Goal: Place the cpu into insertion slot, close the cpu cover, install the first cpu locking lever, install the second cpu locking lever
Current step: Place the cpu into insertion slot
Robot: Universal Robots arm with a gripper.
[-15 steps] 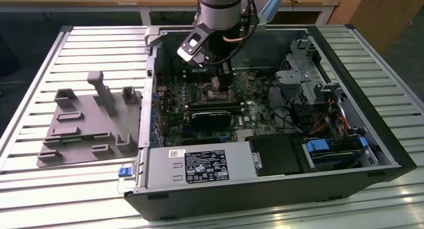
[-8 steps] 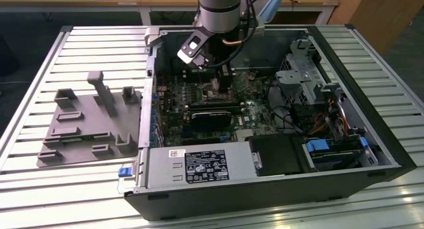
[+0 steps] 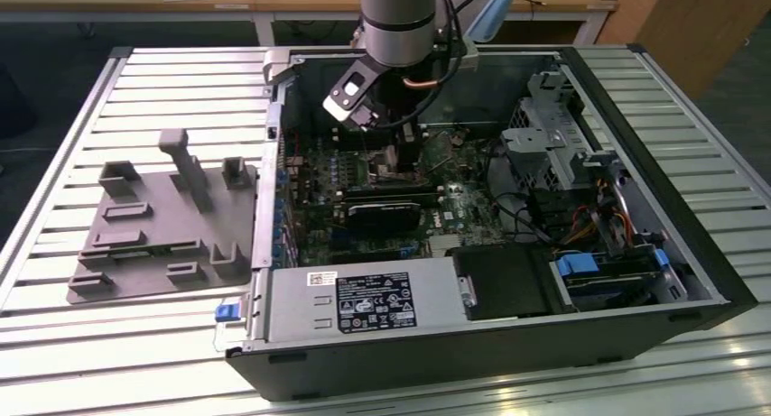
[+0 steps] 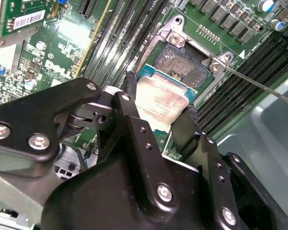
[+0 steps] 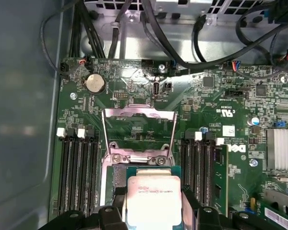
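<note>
My gripper (image 4: pixel 159 103) is shut on the cpu (image 4: pixel 161 103), a small square chip with a pale metal top, one black finger on each side edge. The chip hangs tilted just above and beside the insertion slot (image 4: pixel 185 62), whose dark centre lies bare. In the first wrist view the cpu (image 5: pixel 151 199) covers most of the slot, and the cpu cover (image 5: pixel 138 128) stands swung open beyond it, board showing through its window. A thin locking lever (image 4: pixel 259 85) sticks out to the side, unlatched. In the exterior view the gripper (image 3: pixel 388 143) is down inside the open computer case (image 3: pixel 674 254).
Memory slots (image 5: pixel 77 167) flank the socket on both sides. Black cables (image 5: pixel 192 52) run along the board's far edge, beside a coin battery (image 5: pixel 94 84). A finned heatsink (image 5: pixel 282 148) sits nearby. On the exterior view's left lies a grey fixture tray (image 3: pixel 162 226).
</note>
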